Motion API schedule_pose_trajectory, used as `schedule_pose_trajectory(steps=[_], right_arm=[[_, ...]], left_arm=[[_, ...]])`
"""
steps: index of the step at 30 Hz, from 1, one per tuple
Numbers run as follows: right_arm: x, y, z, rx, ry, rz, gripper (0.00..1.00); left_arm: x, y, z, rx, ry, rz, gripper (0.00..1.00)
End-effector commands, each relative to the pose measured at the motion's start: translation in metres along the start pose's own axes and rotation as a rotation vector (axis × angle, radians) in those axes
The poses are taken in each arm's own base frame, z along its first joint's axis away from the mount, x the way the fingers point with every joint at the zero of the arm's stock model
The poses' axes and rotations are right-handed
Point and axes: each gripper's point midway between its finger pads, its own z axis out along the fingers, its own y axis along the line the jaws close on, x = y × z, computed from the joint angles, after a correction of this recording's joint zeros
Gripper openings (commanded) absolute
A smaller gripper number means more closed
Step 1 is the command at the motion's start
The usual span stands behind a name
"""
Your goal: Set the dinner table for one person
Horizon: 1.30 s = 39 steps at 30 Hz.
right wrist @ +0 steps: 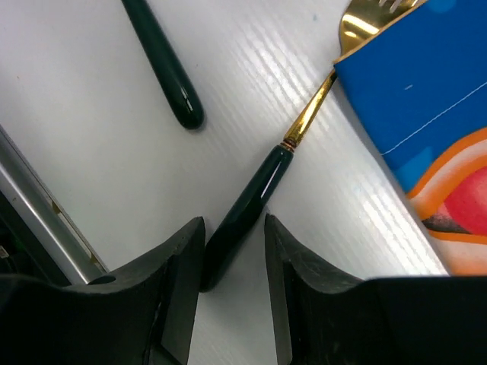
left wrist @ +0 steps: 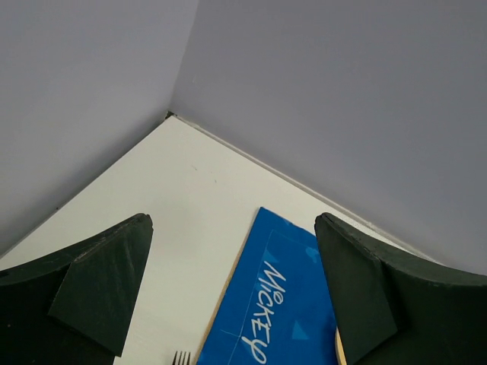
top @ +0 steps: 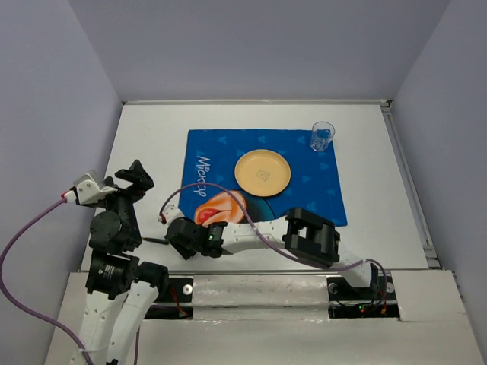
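While the right claw (right wrist: 233,222) sits low: closing on the fork (right wrist: 262,182) handle's end
fork axis: slanting away from claw, head at placemat's (right wrist: 426,76) left edge
left claw (left wrist: 233,220): wide apart

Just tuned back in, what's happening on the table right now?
The right gripper reaches across to the left of the blue placemat, its fingers straddling the dark green handle of a gold-headed utensil lying on the dinner table; whether they pinch it yet is unclear. A second dark handle lies nearby. The left gripper hangs open, holding nothing. A yellow plate sits on the placemat, a clear glass at its far right corner.
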Motion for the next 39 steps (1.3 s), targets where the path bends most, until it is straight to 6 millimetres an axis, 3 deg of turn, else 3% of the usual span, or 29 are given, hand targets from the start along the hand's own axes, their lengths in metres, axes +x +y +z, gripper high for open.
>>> schedule_pose_trajectory(steps=[1, 6, 8, 9, 11, 18, 24, 26, 32, 33, 37, 39], right_arm=[[-0.016, 0.007, -0.001, 0.03, -0.035, 0.017, 0.43], [0.003, 0.009, 0.007, 0.059, -0.002, 0.007, 0.41], [0.006, 0.009, 0.009, 0.063, 0.006, 0.014, 0.24], [0.004, 0.009, 0.009, 0.064, 0.004, 0.017, 0.07], [0.0, 0.007, 0.007, 0.08, -0.01, 0.033, 0.0], [-0.047, -0.011, -0.03, 0.175, -0.145, 0.089, 0.0], [-0.101, -0.033, -0.077, 0.282, -0.308, 0.119, 0.0], [-0.118, -0.051, -0.087, 0.313, -0.346, 0.154, 0.0], [-0.137, -0.106, -0.096, 0.428, -0.415, 0.312, 0.0], [-0.142, -0.126, -0.099, 0.46, -0.433, 0.365, 0.0], [-0.136, -0.174, -0.09, 0.51, -0.467, 0.603, 0.0], [-0.131, -0.187, -0.084, 0.516, -0.462, 0.67, 0.0]], left_arm=[[-0.005, 0.0, 0.006, -0.017, -0.033, -0.013, 0.99], [-0.006, -0.003, 0.005, 0.005, -0.036, -0.021, 0.99], [-0.007, -0.005, 0.004, 0.015, -0.036, -0.023, 0.99], [-0.007, -0.005, 0.003, 0.019, -0.038, -0.025, 0.99], [-0.007, -0.006, 0.002, 0.027, -0.039, -0.028, 0.99], [-0.009, -0.009, 0.001, 0.045, -0.042, -0.034, 0.99], [-0.016, -0.008, -0.004, 0.053, -0.064, -0.049, 0.99], [-0.017, -0.008, -0.005, 0.059, -0.067, -0.049, 0.99], [-0.016, -0.015, -0.008, 0.102, -0.058, -0.068, 0.99], [-0.015, -0.016, -0.008, 0.107, -0.057, -0.069, 0.99], [-0.01, -0.024, -0.007, 0.14, -0.031, -0.074, 0.99], [-0.006, -0.028, -0.006, 0.155, -0.015, -0.074, 0.99]])
